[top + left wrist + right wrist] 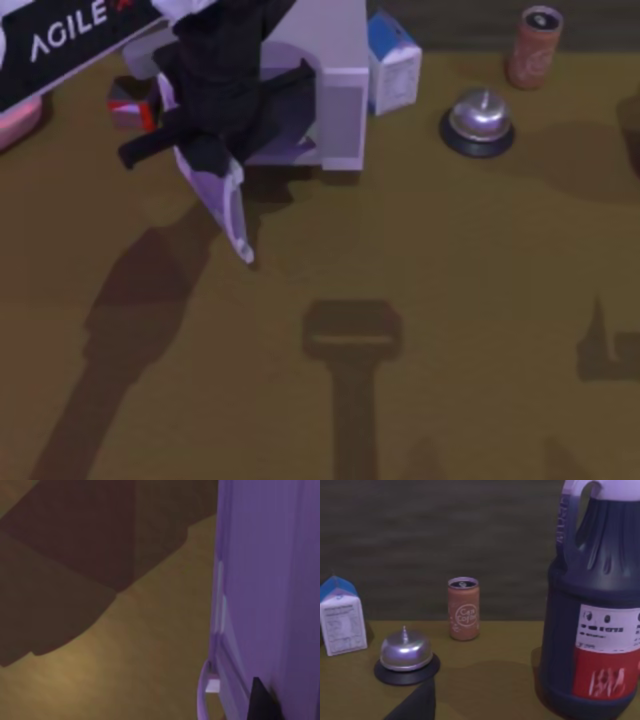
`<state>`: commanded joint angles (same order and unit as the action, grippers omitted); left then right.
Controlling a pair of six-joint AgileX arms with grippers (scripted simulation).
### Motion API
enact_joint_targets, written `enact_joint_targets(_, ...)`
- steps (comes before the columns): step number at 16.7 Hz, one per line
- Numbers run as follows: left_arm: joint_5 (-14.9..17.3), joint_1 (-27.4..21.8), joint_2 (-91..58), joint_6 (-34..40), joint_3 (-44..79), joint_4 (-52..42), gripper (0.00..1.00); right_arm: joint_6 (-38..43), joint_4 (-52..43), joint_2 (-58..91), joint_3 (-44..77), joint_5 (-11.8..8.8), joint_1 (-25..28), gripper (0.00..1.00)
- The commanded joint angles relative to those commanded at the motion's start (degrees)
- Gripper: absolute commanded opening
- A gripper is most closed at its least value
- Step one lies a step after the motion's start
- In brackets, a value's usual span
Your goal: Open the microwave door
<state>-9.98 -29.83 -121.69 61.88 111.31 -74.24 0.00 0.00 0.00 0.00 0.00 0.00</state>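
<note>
The white microwave (335, 40) stands at the table's back, left of the middle. The microwave door (228, 205) is swung well out from the front, its free end pointing toward the table's near side. My left gripper (205, 150) hangs over the door's upper part, close in front of the oven. The left wrist view shows the door (270, 580) as a tall purple-tinted panel, with its curved handle (202, 692) close by. My right arm is parked outside the top view. Only a dark part of my right gripper (417, 705) shows in the right wrist view.
A blue-and-white milk carton (392, 60) touches the microwave's right side. A silver bell (478, 120) and an orange can (535, 45) stand further right. A big dark jug (592, 610) stands near my right gripper. A small red-and-grey object (130, 100) lies left of the oven.
</note>
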Motion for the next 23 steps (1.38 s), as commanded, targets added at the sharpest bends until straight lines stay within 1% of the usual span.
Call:
enact_joint_targets(2,0.38,0.17,-0.44,-0.1,0.56,-0.73,0.0,0.0,0.0,0.0,0.0,0.0,0.0,1.0)
enact_joint_targets(4,1.7,0.75,-1.37,-0.39,2.85,-2.65,0.0,0.0,0.0,0.0,0.0,0.0,0.0,1.0)
enact_joint_targets(10,7.76,2.96,-5.57,-2.6,12.35,-11.66,0.0,0.0,0.0,0.0,0.0,0.0,0.0,1.0)
enact_joint_targets(13,9.92,3.65,-6.67,-3.67,15.81,-14.57,0.0,0.0,0.0,0.0,0.0,0.0,0.0,1.0)
enact_joint_targets(18,10.12,3.44,-6.9,-3.71,15.95,-14.42,0.0,0.0,0.0,0.0,0.0,0.0,0.0,1.0)
enact_joint_targets(23,10.17,3.75,-5.73,-3.81,10.4,-10.07,0.0,0.0,0.0,0.0,0.0,0.0,0.0,1.0)
